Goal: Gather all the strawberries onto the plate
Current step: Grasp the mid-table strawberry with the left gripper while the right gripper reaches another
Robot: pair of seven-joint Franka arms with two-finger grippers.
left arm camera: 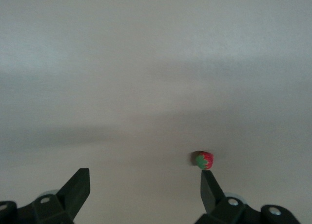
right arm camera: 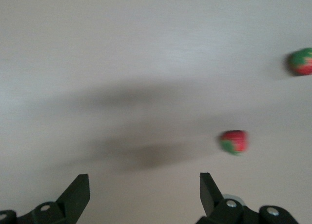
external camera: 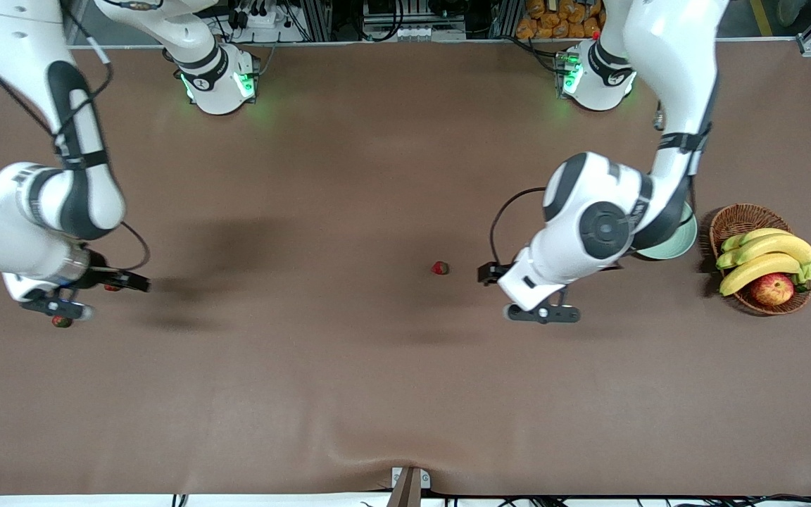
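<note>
Both grippers spread, empty: left (external camera: 491,273) with berry (external camera: 439,267) at its 3 o'clock; right (external camera: 118,283) above two berries (right arm camera: 234,141). Risk: tiny berries roll off closing fingertips; plate (external camera: 680,243) sits half-hidden under left arm.

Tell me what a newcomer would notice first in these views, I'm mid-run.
The two white arms: the left gripper hangs open over bare table near a lone strawberry mid-table, and the right gripper hangs open at the right arm's end, over two more strawberries. Next, the wicker basket of bananas and an apple beyond the left arm, with the mint plate beside it, half hidden under the left arm.
</note>
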